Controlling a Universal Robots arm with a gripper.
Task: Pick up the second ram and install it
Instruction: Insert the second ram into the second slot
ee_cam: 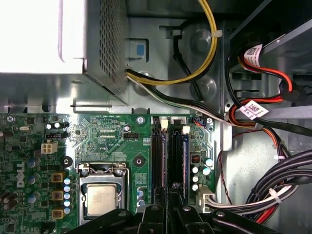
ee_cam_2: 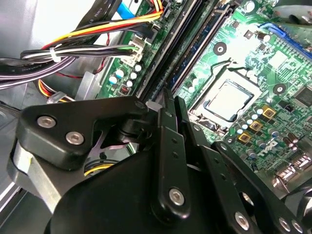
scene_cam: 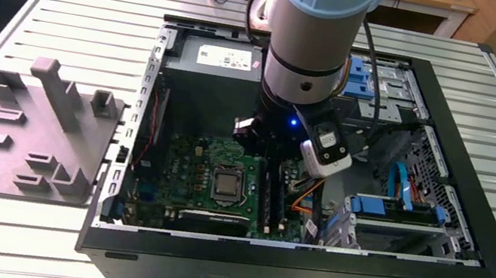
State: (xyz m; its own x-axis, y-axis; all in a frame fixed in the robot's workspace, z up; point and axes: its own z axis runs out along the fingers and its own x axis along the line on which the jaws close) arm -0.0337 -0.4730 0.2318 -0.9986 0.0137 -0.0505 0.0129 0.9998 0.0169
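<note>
gripper (ee_cam: 168, 214): over the motherboard's slots
jaws: nearly closed, contents cannot tell
second ram (ee_cam: 178, 161): in slot straight ahead of jaws, long axis along slot row

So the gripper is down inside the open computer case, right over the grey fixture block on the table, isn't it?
Not quite: the gripper is inside the open computer case, but over the motherboard's memory slots, as the first wrist view shows. The grey fixture block sits outside the case.
</note>
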